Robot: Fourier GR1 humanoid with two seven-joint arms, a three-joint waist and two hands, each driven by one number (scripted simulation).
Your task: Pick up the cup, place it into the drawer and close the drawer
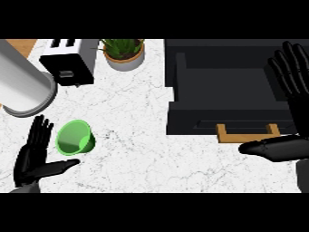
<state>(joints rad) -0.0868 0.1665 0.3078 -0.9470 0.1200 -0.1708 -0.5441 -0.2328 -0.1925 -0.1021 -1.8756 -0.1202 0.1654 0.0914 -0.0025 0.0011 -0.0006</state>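
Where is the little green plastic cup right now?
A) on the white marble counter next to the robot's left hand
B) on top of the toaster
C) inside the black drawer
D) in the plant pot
A: the green plastic cup stands on the white marble counter, right beside the open left hand.

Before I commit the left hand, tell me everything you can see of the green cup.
The green cup is translucent bright green, plastic by its look, plain and tapered, with no handle showing. It stands upright on the white marble counter, its wide open mouth facing the camera and the inside looks empty. It sits at the counter's left, below the large grey cylinder. The open left hand stands just beside it, fingers straight; contact cannot be told.
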